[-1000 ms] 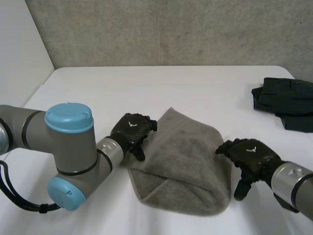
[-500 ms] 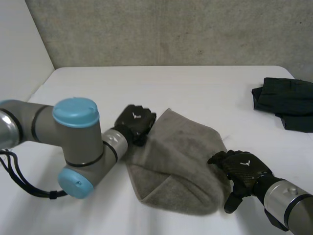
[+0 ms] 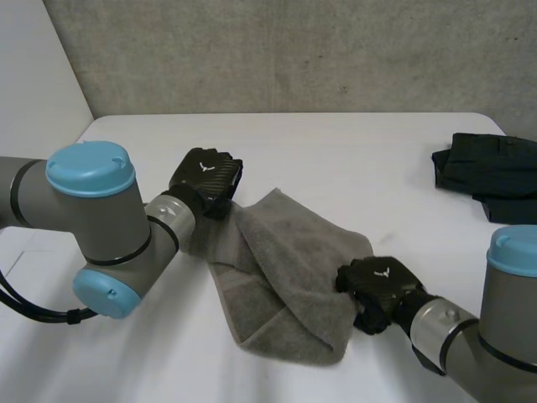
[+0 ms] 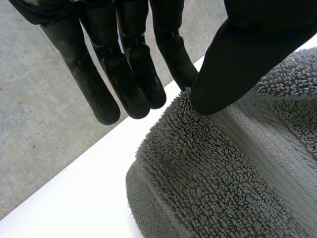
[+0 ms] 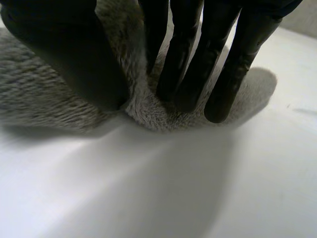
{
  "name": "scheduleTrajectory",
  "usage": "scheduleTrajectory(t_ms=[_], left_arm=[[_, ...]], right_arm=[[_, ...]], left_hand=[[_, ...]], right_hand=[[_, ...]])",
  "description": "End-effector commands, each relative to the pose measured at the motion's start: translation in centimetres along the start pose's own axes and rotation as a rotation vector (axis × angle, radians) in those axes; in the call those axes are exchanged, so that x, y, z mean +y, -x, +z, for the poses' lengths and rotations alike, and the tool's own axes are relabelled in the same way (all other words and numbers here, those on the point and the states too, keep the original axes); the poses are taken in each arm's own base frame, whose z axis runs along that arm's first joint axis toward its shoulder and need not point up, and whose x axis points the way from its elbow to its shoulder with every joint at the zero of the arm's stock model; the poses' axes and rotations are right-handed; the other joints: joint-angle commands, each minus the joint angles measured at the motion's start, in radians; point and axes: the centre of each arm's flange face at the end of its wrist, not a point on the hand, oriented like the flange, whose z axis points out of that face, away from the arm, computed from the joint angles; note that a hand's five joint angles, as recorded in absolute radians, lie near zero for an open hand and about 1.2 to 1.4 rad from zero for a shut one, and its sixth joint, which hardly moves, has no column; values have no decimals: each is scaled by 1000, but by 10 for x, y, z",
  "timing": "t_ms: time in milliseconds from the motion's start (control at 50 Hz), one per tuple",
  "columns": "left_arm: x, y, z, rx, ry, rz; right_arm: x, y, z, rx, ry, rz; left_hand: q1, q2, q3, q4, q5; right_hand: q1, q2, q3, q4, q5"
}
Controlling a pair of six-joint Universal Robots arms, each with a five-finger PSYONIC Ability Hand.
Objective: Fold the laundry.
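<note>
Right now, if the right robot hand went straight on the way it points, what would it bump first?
The grey towel. The right robot hand is pinching its edge, so going on would likely just push into more towel.

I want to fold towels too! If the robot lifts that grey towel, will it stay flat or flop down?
Probably flops: the grey towel sags and bunches between the left hand and right hand. Its thick loops look grippy, so likely not slippery.

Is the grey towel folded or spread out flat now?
Neither: the grey towel lies rumpled and bunched, with uneven creases between the two hands.
</note>
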Motion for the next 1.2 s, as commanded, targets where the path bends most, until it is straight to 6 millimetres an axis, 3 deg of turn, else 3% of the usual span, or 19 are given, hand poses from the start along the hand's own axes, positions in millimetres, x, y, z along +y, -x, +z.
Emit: scheduleTrajectory(t_ms=[20,80,160,260,380,440,460,580,680,720,740,760,780,920,1000,1080,1120,1160,1200], left_arm=[[-26,5,-18,-2,-15,-41],[-42,10,-27,-9,-40,-64],[-74,18,-47,-21,-96,-112],[-105,24,-72,-30,-171,-171],[-106,27,-83,-43,-175,-188],[-100,30,-84,-57,-160,-189],[-98,33,-83,-64,-155,-190],[-83,53,-79,-125,-119,-197],[-71,65,-75,-164,-94,-199],[-64,67,-73,-170,-80,-199],[-61,66,-72,-169,-75,-199],[-58,66,-70,-166,-68,-200],[-54,65,-69,-164,-60,-202],[-11,58,-41,-145,34,-214],[3,59,-28,-146,45,-194],[13,71,-18,-176,41,-159],[16,76,-17,-187,39,-149],[20,78,-17,-192,43,-135],[22,76,-18,-187,50,-130]], right_arm=[[-52,-18,-1,64,-170,-78],[-100,-26,-28,98,-260,-149],[-140,-56,-51,186,-267,-245],[-181,-71,-66,196,-312,-358],[-208,-88,-32,172,-326,-370],[-217,-78,-20,133,-344,-382],[-220,-65,-8,94,-362,-396],[-209,-24,48,-35,-367,-434],[-171,13,93,-150,-296,-436],[-160,24,101,-177,-276,-437],[-157,27,104,-181,-267,-435],[-152,30,107,-173,-251,-430],[-152,28,107,-155,-244,-425],[-170,7,87,9,-228,-328],[-169,-31,71,85,-183,-200],[-158,-53,45,116,-122,-134],[-145,-57,32,129,-82,-114],[-133,-61,27,130,-49,-99],[-111,-71,25,136,-5,-81]], left_hand=[[255,200,206,198,248],[255,200,206,198,248],[255,200,206,198,248],[255,200,206,198,248],[255,200,206,198,248],[255,200,206,198,248],[255,200,206,198,248],[255,200,206,198,248],[255,200,206,198,248],[255,200,206,198,248],[255,200,206,198,248],[255,200,206,198,248],[255,200,206,198,248],[255,200,206,198,248],[255,200,206,198,248],[255,200,206,198,248],[46,-9,-4,-11,39],[-478,-533,-527,-535,-485],[-610,-665,-660,-667,-617]], right_hand=[[487,244,259,255,283],[487,244,259,255,283],[487,244,259,255,283],[487,244,259,255,283],[487,244,259,255,283],[487,244,259,255,283],[487,244,259,255,283],[487,244,259,255,283],[487,244,259,255,283],[487,244,259,255,283],[238,-5,10,6,34],[-494,-737,-722,-726,-698],[-735,-978,-963,-966,-939],[-735,-978,-963,-966,-939],[-735,-978,-963,-966,-939],[-735,-978,-963,-966,-939],[-735,-978,-963,-966,-939],[-735,-978,-963,-966,-939],[-735,-978,-963,-966,-939]])
